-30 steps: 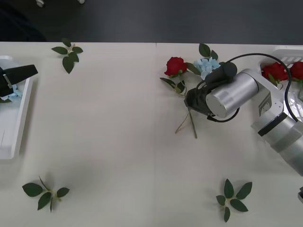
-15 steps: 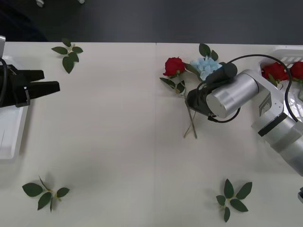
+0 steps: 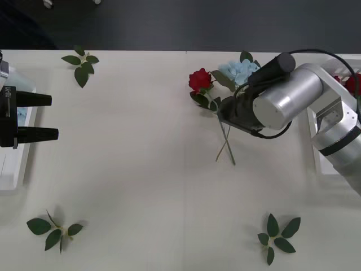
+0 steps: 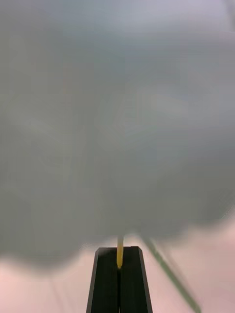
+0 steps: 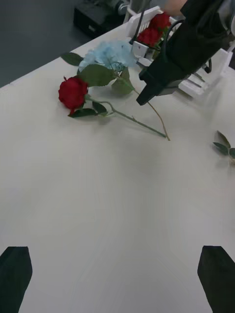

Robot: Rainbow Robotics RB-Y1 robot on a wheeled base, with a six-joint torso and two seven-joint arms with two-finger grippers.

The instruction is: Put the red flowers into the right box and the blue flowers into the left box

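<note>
My right gripper (image 3: 221, 116) is shut on the thin stem of a blue flower (image 3: 237, 71) and holds its pale cluster up off the table. In the right wrist view the shut black fingers (image 4: 119, 266) pinch a yellowish stem below a blurred grey-blue mass. A red flower (image 3: 199, 79) lies on the table beside it, its stem crossing under the held one. The left wrist view shows the red flower (image 5: 72, 92), the blue flower (image 5: 110, 54) and the right gripper (image 5: 145, 98). My left gripper (image 3: 49, 117) stands open beside the left box (image 3: 11, 166). The right box (image 3: 317, 152) holds red flowers (image 3: 354, 83).
Flowerless leaf sprigs lie at the far left (image 3: 82, 63), the near left (image 3: 52, 230) and the near right (image 3: 276, 237). The table's far edge meets a dark floor. The wide middle of the table is bare. The right arm's silver forearm (image 3: 285, 101) hangs over the right box's end.
The right gripper has risen with the blue flower; the red flower shifted a little. The left gripper shifted a little and turned, and still stands open.
</note>
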